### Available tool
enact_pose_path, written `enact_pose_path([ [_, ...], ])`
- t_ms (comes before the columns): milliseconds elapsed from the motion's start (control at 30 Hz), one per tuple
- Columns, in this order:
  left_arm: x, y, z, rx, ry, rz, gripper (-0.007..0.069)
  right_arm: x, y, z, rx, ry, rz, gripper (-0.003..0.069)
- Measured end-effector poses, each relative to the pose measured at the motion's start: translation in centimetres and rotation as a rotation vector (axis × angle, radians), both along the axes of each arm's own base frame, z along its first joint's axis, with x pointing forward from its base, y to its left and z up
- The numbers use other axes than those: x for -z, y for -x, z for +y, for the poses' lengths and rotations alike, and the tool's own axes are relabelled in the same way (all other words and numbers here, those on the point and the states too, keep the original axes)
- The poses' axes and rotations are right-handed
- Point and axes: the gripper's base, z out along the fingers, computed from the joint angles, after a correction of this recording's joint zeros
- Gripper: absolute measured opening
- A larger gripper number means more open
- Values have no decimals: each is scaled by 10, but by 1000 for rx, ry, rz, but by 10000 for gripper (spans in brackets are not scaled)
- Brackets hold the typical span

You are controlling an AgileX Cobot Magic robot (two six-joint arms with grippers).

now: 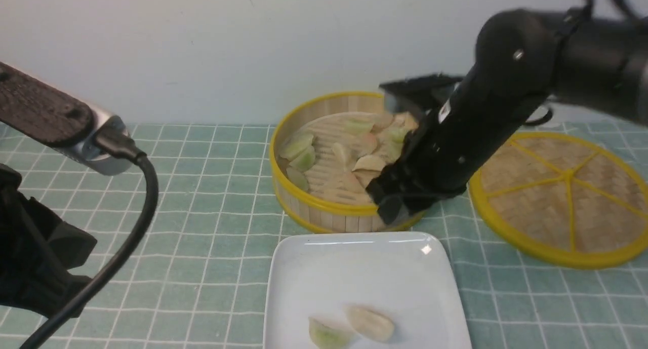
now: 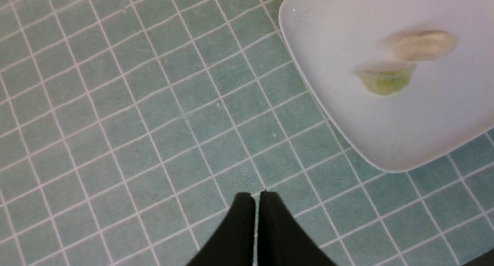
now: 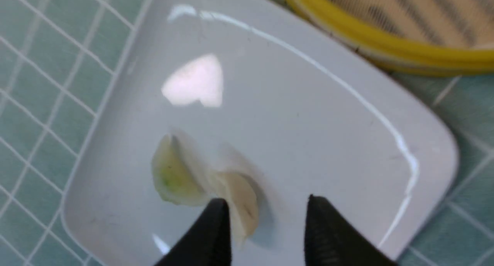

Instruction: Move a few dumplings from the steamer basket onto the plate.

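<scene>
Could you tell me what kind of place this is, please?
Probably a robot test table dressed for a meal, not a real kitchen: a bare wall, a green checked tablecloth, a bamboo steamer basket and a white plate.

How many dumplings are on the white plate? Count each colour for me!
Green dumplings: 1
Cream-white dumplings: 1
Total on the plate: 2
</scene>
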Motion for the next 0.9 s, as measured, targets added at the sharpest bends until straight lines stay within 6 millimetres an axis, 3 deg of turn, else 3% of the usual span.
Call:
enact_pose_path([
  [33,0,0,0,-1,-2,-2,-6,-37,17,-13,13,-31,-104,106],
  [133,-1,-1,0,0,3,-13,-6,-97,54,-42,71,-85,-296,10],
  [200,-1,-2,-1,1,8,-22,-6,-115,69,-53,95,-113,-366,-1],
  [267,-3,-3,-2,4,21,-47,-6,-153,116,-86,155,-210,-560,-12],
  [300,-3,-4,-2,4,22,-49,-6,-153,119,-89,159,-212,-577,-12],
  [333,-4,-5,-2,6,30,-63,-6,-162,144,-106,186,-261,-668,-13],
  [367,-4,-5,-3,6,32,-68,-6,-163,151,-111,192,-272,-695,-13],
  [400,-5,-6,-3,8,42,-86,-6,-155,180,-131,219,-312,-808,-14],
  [500,-7,-8,-5,11,59,-117,-6,-132,224,-160,242,-391,-981,-15],
  [533,-8,-9,-5,13,67,-130,-6,-113,234,-167,246,-415,-1033,-15],
  [567,-8,-9,-5,13,67,-130,-6,-110,237,-168,247,-421,-1043,-15],
  [600,-10,-10,-6,15,79,-153,-6,-84,257,-180,266,-492,-1119,-15],
  [633,-10,-11,-7,16,83,-161,-6,-73,269,-187,275,-527,-1161,-15],
  [667,-11,-11,-7,17,86,-166,-6,-68,269,-187,278,-538,-1168,-15],
  [733,-13,-13,-9,21,110,-195,-6,-45,288,-199,314,-628,-1239,-15],
  [900,-16,-15,-12,30,160,-241,-6,-30,293,-206,359,-645,-1275,-15],
])
